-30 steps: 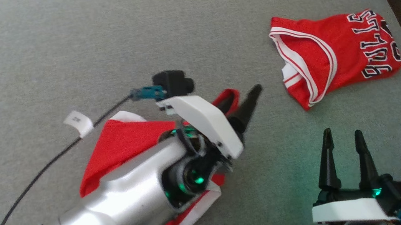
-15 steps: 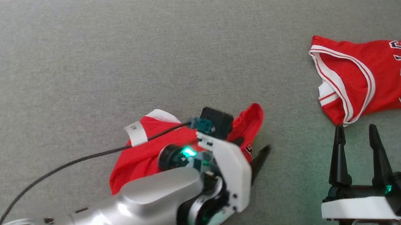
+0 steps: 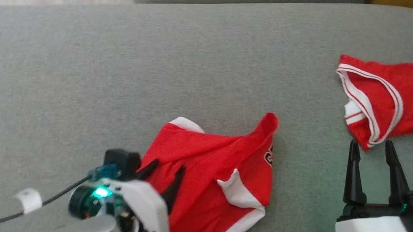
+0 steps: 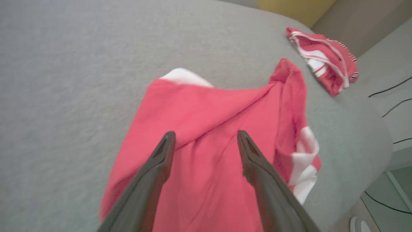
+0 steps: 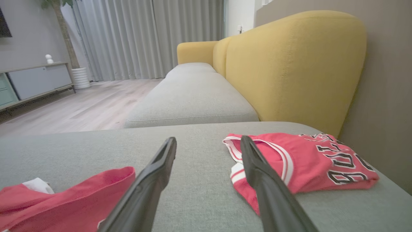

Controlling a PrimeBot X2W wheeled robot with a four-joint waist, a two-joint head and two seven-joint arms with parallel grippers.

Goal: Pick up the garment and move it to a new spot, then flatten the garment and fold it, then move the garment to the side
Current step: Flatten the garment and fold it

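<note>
Red garment (image 3: 219, 173): crumpled on the grey cushion (image 3: 118, 60), near centre; my left gripper (image 3: 168, 165): fingers wide apart over its near-left part, holding nothing; my right gripper (image 3: 371, 145): wide, empty, near right; folded jersey (image 3: 388, 96): far right.

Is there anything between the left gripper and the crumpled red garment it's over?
Nothing visible stands in the way. The left gripper is open, its fingers right over the crumpled red garment, with only that cloth showing between them. The folded jersey lies apart on the grey cushion, off to the right.
</note>
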